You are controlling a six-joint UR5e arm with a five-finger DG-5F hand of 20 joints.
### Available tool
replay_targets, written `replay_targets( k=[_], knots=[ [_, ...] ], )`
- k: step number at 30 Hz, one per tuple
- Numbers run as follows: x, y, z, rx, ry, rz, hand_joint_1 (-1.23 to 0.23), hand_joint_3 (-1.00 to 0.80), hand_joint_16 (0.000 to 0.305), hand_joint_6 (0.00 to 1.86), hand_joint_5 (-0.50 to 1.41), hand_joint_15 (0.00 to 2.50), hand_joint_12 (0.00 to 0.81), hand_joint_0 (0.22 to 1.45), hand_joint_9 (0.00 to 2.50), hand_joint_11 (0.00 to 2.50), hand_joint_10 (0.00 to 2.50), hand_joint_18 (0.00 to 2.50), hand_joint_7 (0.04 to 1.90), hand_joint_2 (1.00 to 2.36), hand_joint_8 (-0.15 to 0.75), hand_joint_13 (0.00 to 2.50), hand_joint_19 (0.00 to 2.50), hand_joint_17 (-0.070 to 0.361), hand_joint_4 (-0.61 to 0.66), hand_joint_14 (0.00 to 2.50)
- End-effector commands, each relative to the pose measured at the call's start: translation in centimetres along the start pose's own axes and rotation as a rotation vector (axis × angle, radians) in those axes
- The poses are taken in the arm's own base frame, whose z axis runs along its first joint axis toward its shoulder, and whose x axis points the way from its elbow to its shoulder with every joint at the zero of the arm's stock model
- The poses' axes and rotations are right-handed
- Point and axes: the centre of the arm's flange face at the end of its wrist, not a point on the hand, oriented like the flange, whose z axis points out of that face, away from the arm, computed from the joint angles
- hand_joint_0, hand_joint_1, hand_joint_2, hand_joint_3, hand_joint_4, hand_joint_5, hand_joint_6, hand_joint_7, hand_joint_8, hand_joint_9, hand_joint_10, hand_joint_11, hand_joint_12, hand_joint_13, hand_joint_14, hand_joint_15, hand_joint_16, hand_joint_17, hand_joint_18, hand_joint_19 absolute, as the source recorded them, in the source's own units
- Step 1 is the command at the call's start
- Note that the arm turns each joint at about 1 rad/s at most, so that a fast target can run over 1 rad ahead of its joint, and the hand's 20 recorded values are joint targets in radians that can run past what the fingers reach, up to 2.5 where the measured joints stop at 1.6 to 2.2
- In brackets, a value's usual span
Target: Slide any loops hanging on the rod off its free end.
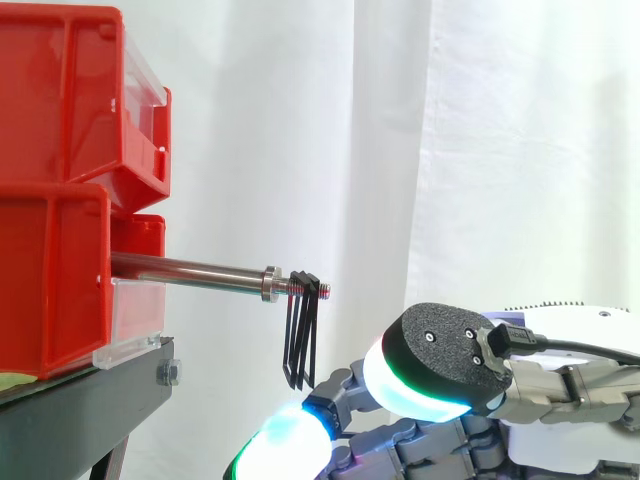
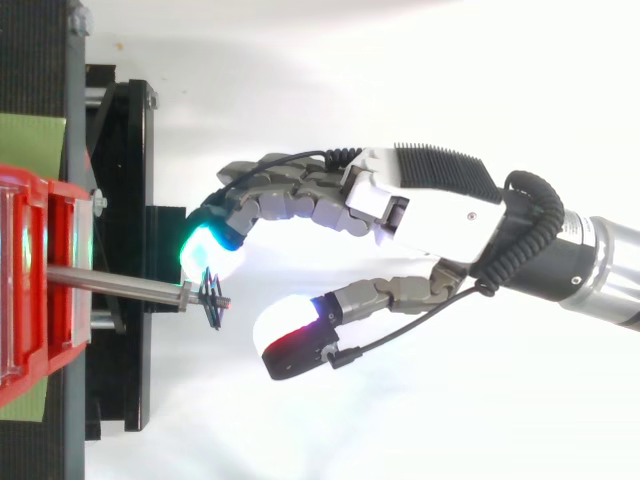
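Note:
A steel rod [image 1: 190, 271] sticks out to the right from the open front of the lower red bin [image 1: 60, 180]. Black loops [image 1: 302, 330] hang from its threaded free end, just past a collar. From above, the rod [image 2: 115, 283] and the loops [image 2: 213, 298] lie left of centre. My hand [image 2: 420, 205] reaches in from the right, open, its fingers loosely bent. One glowing fingertip [image 2: 205, 250] is close beside the loops and the thumb pad [image 2: 290, 330] is on their other side, apart from them. From the side, the hand [image 1: 450, 360] sits below and to the right of the loops.
The red bins stand stacked on a black stand [image 1: 90, 400] at the left. A white curtain [image 1: 450, 150] hangs behind. A green mat [image 2: 30, 140] shows beside the bins in the top view.

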Motion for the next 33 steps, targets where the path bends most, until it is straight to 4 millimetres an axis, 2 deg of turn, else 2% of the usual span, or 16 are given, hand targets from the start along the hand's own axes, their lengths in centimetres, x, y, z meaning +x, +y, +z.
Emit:
replay_targets(
  k=[1, 3, 7, 11, 21, 33],
  knots=[
    [0.2, -0.4, 0.1, -0.004, 0.002, -0.001, -0.55, -0.46, 0.052, 0.5, -0.21, 0.0, 0.321, 0.52, 0.52, 0.0, 0.0, 0.31, 0.77, 1.0, 0.265, 0.35, 0.04, 0.117, 0.24, 0.0],
    [0.4, -0.8, 0.5, -0.016, -0.003, 0.011, -0.55, -0.46, 0.052, 0.5, -0.21, 0.0, 0.321, 0.52, 0.52, 0.0, 0.0, 0.31, 0.77, 1.0, 0.264, 0.36, 0.04, 0.117, 0.24, 0.0],
    [2.3, -2.2, 1.6, -0.048, 0.03, 0.064, -0.55, -0.47, 0.052, 0.5, -0.2, 0.0, 0.32, 0.52, 0.53, 0.0, 0.0, 0.32, 0.78, 1.0, 0.267, 0.36, 0.04, 0.117, 0.24, 0.0],
    [2.9, -1.8, 2.3, -0.076, 0.068, 0.121, -0.55, -0.46, 0.052, 0.5, -0.2, 0.0, 0.322, 0.52, 0.53, 0.0, 0.0, 0.35, 0.77, 1.0, 0.268, 0.37, 0.04, 0.118, 0.24, 0.0],
    [2.5, -2.1, 2.8, -0.133, 0.094, 0.122, -0.55, -0.47, 0.052, 0.5, -0.2, 0.0, 0.321, 0.52, 0.53, 0.0, 0.0, 0.35, 0.77, 1.0, 0.268, 0.38, 0.05, 0.118, 0.24, 0.0],
    [0.8, -1.7, 4.1, -0.162, 0.079, 0.123, -0.55, -0.46, 0.052, 0.5, -0.2, 0.0, 0.321, 0.52, 0.53, 0.0, 0.0, 0.36, 0.79, 1.0, 0.268, 0.38, 0.05, 0.117, 0.25, 0.0]
  ],
)
